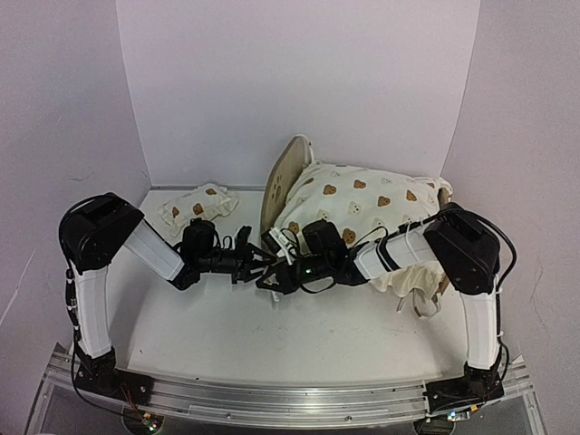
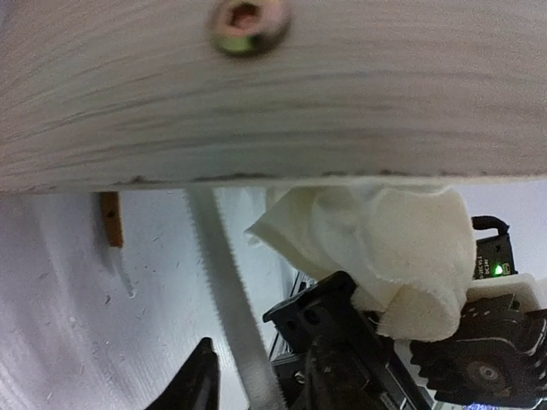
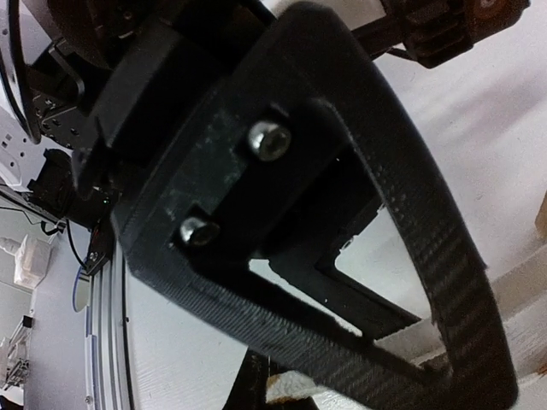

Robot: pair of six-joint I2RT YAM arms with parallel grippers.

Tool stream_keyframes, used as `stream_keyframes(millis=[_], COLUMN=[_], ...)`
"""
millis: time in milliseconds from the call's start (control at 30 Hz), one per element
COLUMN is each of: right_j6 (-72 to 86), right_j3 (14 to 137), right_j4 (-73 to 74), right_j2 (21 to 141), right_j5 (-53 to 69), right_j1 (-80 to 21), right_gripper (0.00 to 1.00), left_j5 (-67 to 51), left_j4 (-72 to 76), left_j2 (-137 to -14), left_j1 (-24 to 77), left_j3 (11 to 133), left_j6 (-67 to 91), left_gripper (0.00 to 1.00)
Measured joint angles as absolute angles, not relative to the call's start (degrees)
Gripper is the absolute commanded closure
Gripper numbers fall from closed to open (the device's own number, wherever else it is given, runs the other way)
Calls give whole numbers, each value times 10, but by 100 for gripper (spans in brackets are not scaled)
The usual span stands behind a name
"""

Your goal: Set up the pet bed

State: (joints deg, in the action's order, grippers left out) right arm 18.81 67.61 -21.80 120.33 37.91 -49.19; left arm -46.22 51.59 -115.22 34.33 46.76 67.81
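Toward the back of the worktop [image 1: 299,340], the pet bed [image 1: 283,181] stands near the white rear wall [image 1: 299,72]. Its rounded plywood headboard leans, and the bear-print cushion [image 1: 362,204] is heaped over its frame. A small matching pillow [image 1: 198,207] lies apart to the left. The left gripper [image 1: 256,263] sits low, close under the plywood, where a brass bolt [image 2: 248,21] shows. Its jaws are parted. The right gripper [image 1: 276,275], just beside it, has its jaws together, next to a cream ruffle [image 2: 385,256]. A green light [image 2: 498,270] glows on its board, and the print there is too blurred to read.
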Motion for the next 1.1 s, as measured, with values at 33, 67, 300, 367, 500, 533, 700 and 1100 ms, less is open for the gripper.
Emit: stream_keyframes(millis=[33,67,300,367,500,533,700,1100], right_j6=[186,183,176,170,143,138,133,122], right_j3=[676,676,676,676,710,728,801,953], right_j4=[-216,-213,-93,-36,70,84,106,113], right_j2=[1203,1203,1182,1155,1086,1077,1077,1226], right_j5=[373,364,250,213,145,136,87,-111], right_j1=[-494,-496,-515,-514,-498,-494,-485,-472], right_gripper=[87,82,29,24,21,22,30,37], left_j5=[-465,-467,-467,-463,-449,-444,-403,-374], left_j4=[525,531,552,553,520,506,408,319], left_j2=[-1155,-1157,-1160,-1160,-1152,-1147,-1111,-1038], left_j1=[345,346,344,344,343,343,343,345], left_j3=[472,474,473,469,459,455,453,406], left_j6=[679,680,658,644,611,599,545,514], left_gripper=[86,92,100,100,100,100,100,100])
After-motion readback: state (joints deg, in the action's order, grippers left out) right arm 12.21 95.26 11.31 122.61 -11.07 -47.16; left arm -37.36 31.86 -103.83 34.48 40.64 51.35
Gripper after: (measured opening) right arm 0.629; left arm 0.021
